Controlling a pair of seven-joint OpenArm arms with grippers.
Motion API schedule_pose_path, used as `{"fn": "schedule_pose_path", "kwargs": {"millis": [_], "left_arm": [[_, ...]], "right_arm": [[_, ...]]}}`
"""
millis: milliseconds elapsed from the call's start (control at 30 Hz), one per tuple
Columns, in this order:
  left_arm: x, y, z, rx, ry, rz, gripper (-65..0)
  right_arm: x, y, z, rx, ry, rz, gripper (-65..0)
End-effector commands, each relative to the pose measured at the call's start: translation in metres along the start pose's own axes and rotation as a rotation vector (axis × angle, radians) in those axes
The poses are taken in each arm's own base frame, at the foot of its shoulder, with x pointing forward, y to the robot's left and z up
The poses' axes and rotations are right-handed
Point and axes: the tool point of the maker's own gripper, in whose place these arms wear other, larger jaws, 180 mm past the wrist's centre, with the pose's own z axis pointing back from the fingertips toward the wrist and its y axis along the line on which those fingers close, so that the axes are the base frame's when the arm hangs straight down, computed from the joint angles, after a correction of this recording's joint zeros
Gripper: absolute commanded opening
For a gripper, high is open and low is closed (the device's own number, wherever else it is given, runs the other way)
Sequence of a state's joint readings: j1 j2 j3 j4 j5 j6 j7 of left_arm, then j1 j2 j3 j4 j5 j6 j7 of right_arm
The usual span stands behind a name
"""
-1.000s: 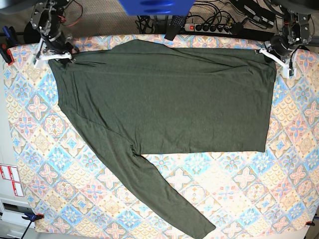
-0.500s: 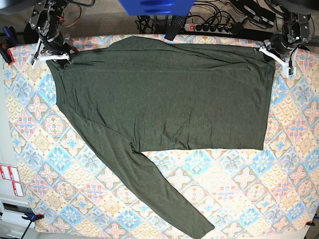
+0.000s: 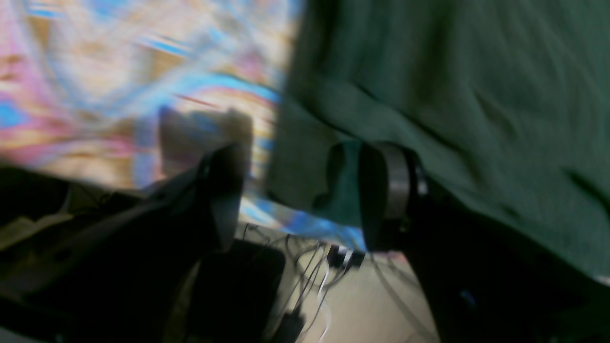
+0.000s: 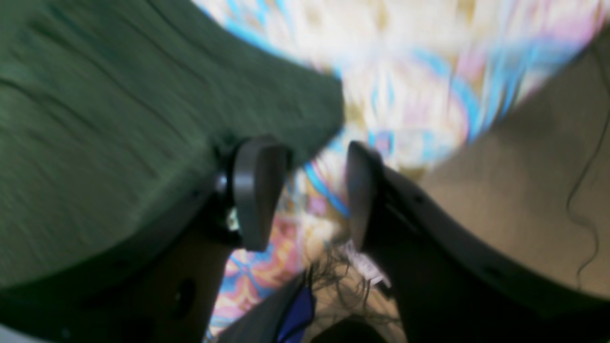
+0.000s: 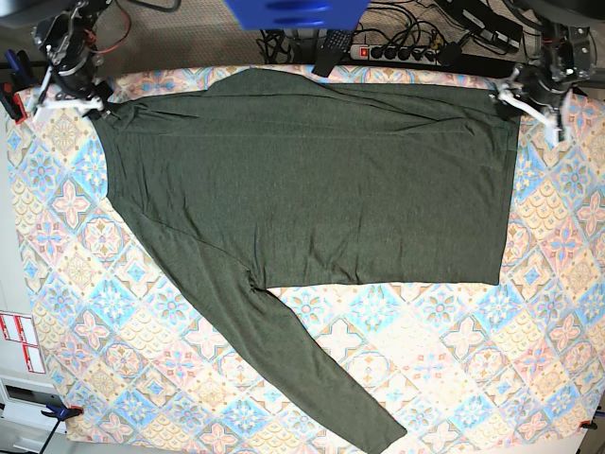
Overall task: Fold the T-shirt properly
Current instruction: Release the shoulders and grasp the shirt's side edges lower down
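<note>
Both grippers, left point(image 3: 295, 190) and right point(image 4: 305, 190), stand unclenched beside the T-shirt point(image 5: 312, 180) corners (empty). Risk: the sprawled sleeve point(image 5: 284, 350) skews a later fold.

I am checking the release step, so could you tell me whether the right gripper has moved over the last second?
Yes. In the base view the right gripper has drawn back toward the table's far left corner, off the T-shirt.

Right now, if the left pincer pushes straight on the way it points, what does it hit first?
Probably the T-shirt: the left pincer is open at its corner, with patterned tablecloth beside it. The wrist view is blurred, so depth is uncertain.
</note>
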State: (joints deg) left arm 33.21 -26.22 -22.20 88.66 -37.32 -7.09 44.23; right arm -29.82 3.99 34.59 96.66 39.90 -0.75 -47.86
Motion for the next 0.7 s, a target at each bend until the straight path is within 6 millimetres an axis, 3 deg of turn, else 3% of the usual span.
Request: {"fn": "schedule_pose_path", "kwargs": {"millis": [0, 133, 367, 533, 667], "left_arm": [[0.016, 0.005, 0.006, 0.008, -0.047, 0.003, -26.0], [0.051, -0.003, 0.017, -0.01, -0.137, -0.006, -26.0], [0.111, -0.011, 0.036, -0.017, -0.301, -0.013, -25.9], [0.151, -0.021, 0.029, -0.012, -0.333, -0.013, -25.9], [0.177, -0.037, 0.008, -0.016, -0.325, -0.008, -25.9]], "right_arm": [[0.017, 0.003, 0.006, 0.013, -0.048, 0.022, -39.5], [0.028, 0.015, 0.009, 0.036, -0.08, 0.037, -39.5], [0.062, 0.068, -0.001, 0.151, -0.114, 0.026, -39.5], [0.08, 0.102, -0.006, 0.224, -0.124, 0.016, -39.5], [0.074, 0.124, -0.017, 0.224, -0.099, 0.1, -39.5]]}}
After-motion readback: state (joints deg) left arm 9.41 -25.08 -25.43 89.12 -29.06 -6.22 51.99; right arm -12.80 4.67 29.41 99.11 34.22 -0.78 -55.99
